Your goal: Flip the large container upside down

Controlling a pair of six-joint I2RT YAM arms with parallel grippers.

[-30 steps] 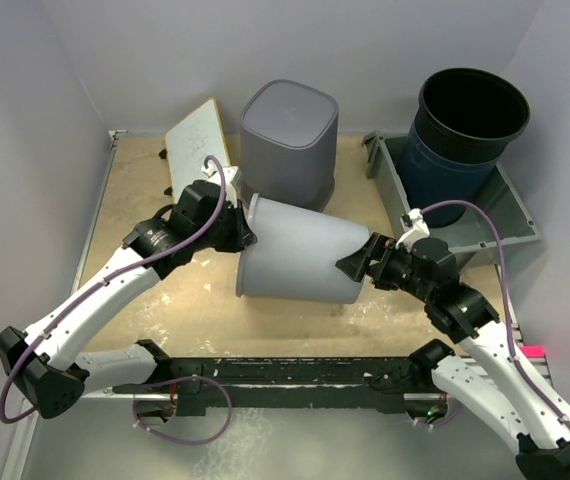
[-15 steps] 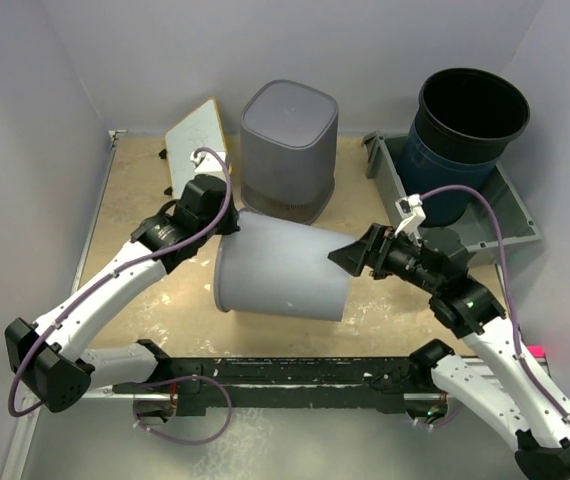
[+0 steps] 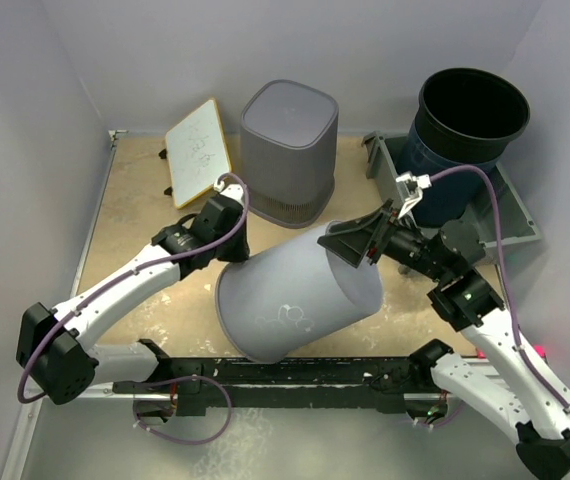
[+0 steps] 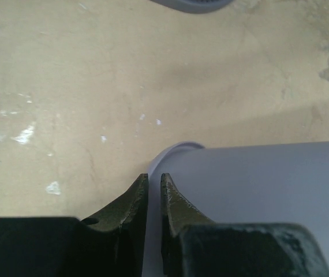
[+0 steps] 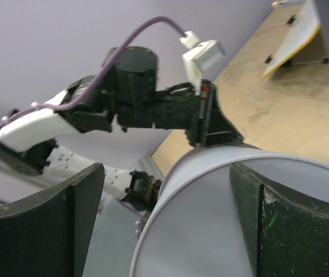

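The large light grey container [image 3: 295, 300] is tilted in mid-table, its mouth facing down and to the near left and its base raised at the right. My left gripper [image 3: 233, 243] is shut on the container's rim. In the left wrist view the two fingers [image 4: 176, 199] pinch the thin rim, and the container wall [image 4: 262, 184] fills the right side. My right gripper [image 3: 353, 247] is open against the raised base. In the right wrist view [image 5: 165, 170] its fingers stand wide apart on either side of the container's flat base [image 5: 239, 225].
A dark grey square bin [image 3: 288, 150] stands upside down just behind the container. A small whiteboard [image 3: 198, 150] leans at the back left. A black bucket [image 3: 470, 115] sits in a grey tray [image 3: 513, 215] at the back right. The black rail [image 3: 295, 375] runs along the near edge.
The container has turned from lying on its side to tilted, with its base lifted. My right gripper rose with the base. My left gripper moved lower, still on the rim.
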